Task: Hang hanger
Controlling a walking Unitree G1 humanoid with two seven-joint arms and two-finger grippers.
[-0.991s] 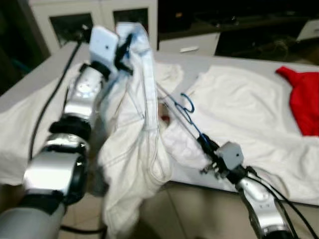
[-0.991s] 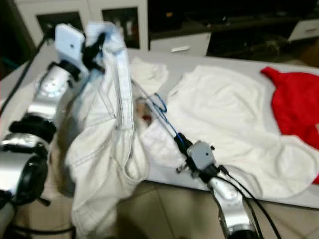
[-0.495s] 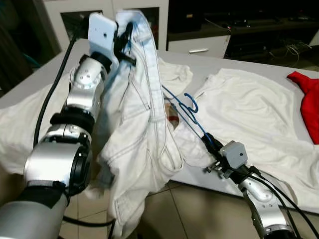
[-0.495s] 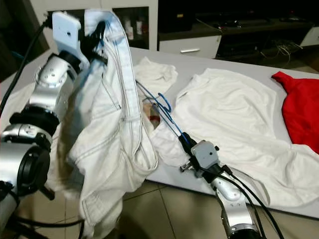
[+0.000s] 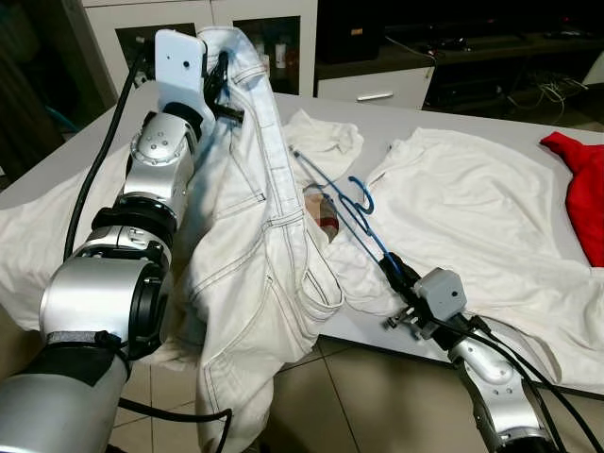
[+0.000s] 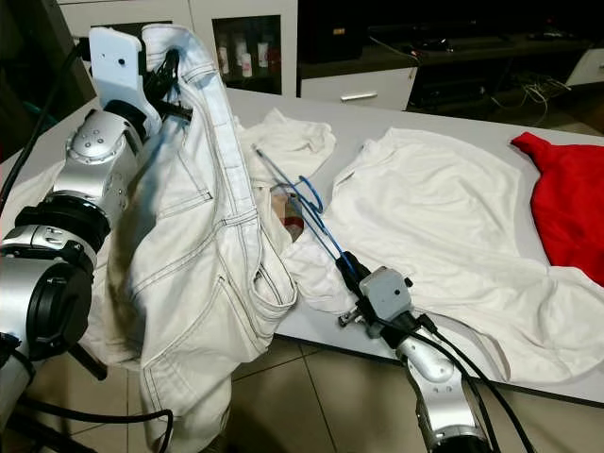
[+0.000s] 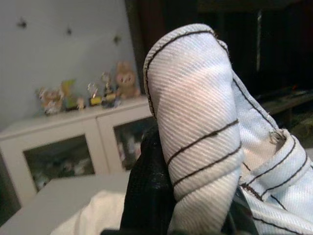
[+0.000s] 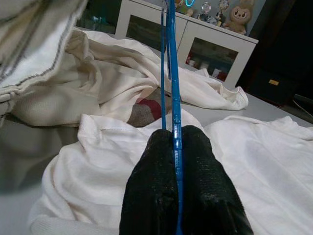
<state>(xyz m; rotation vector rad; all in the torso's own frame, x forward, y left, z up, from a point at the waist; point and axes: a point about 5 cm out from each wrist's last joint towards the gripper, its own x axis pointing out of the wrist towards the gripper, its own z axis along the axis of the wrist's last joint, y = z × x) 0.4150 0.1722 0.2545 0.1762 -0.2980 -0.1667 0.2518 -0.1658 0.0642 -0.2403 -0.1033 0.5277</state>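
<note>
Left gripper (image 5: 219, 87) fingers clench the raised white jeans (image 5: 250, 264), right gripper (image 5: 390, 272) fingers pinch the blue hanger (image 5: 344, 209) over the counter (image 5: 453, 118); its thin wire could probably twist loose

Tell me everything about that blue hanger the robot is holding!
The blue hanger is thin bent wire with a curled hook near its middle. It slants up over the white table, above the white clothes lying there. Its low end is pinched in the right gripper, whose jaws are shut on the wire. Its far end reaches toward the white jeans that the left gripper holds up. Whether the wire touches the jeans is unclear.
</note>
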